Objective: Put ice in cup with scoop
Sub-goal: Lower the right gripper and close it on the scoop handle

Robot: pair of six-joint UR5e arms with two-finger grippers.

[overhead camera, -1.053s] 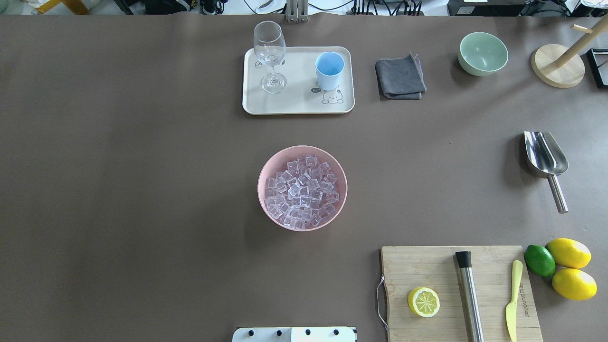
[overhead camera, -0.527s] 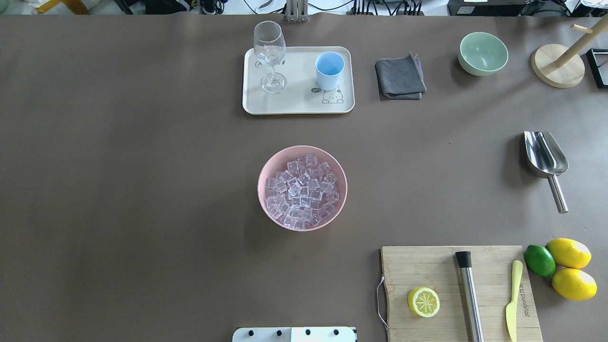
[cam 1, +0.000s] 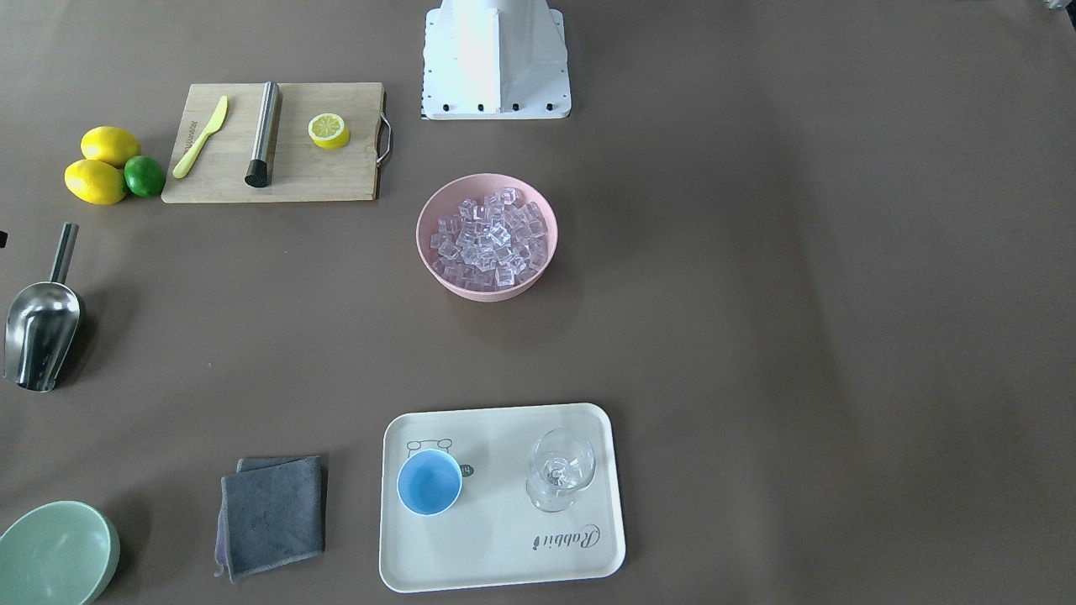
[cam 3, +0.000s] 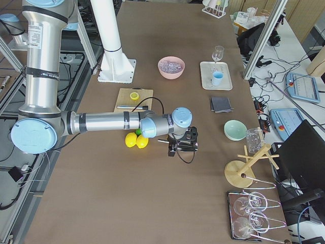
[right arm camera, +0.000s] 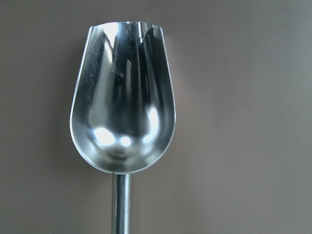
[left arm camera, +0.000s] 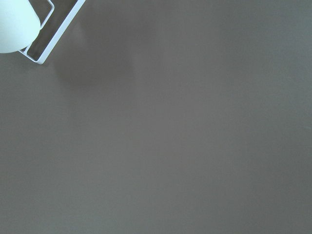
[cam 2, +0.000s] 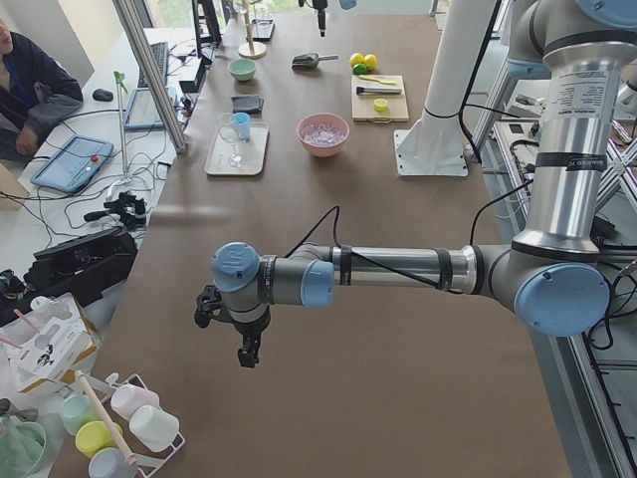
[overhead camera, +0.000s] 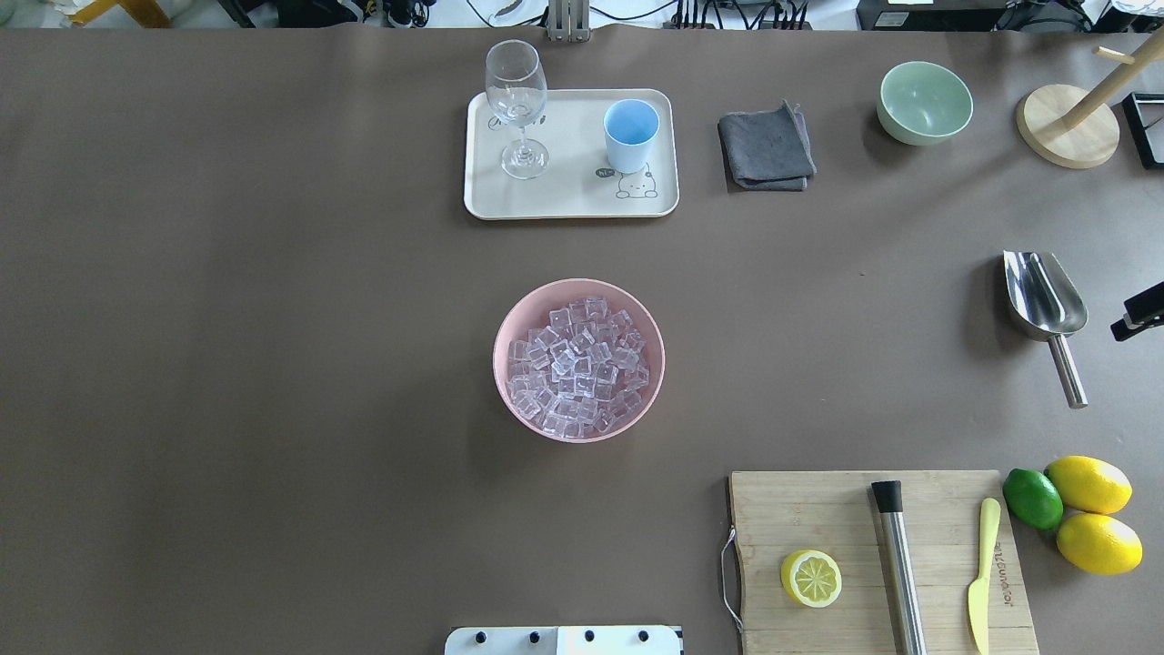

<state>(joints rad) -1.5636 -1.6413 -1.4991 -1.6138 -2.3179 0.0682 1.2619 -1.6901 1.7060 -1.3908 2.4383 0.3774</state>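
Brown paper is covering the bench (overhead camera: 273,364), and both arms are reaching out over its two ends. The right tool (cam 3: 179,149) is hanging over the bench's right end, above the scoop (overhead camera: 1046,296). Its wrist camera is looking straight down into the shiny trough, with none of the fingers showing, so I cannot tell how far it is open. It is gripping nothing and touching nothing that I can see. The left tool (cam 2: 246,357) is hanging over bare bench near the other end, by a white wire rack (left arm camera: 48,34). It is showing in the side view only, so its opening cannot be told either.

The scoop is lying flat on the bench, handle toward the robot, well apart from the pink bowl (overhead camera: 502,329) where the ice (overhead camera: 578,364) is sitting in a heap. The cup (overhead camera: 631,135) is standing upright on the tray (overhead camera: 564,196), beside the wine glass (overhead camera: 516,91).

Compared with half a second ago, a black part of the right tool is now poking in at the overhead view's right edge, just beside the scoop. Everything on the bench is lying where it was.
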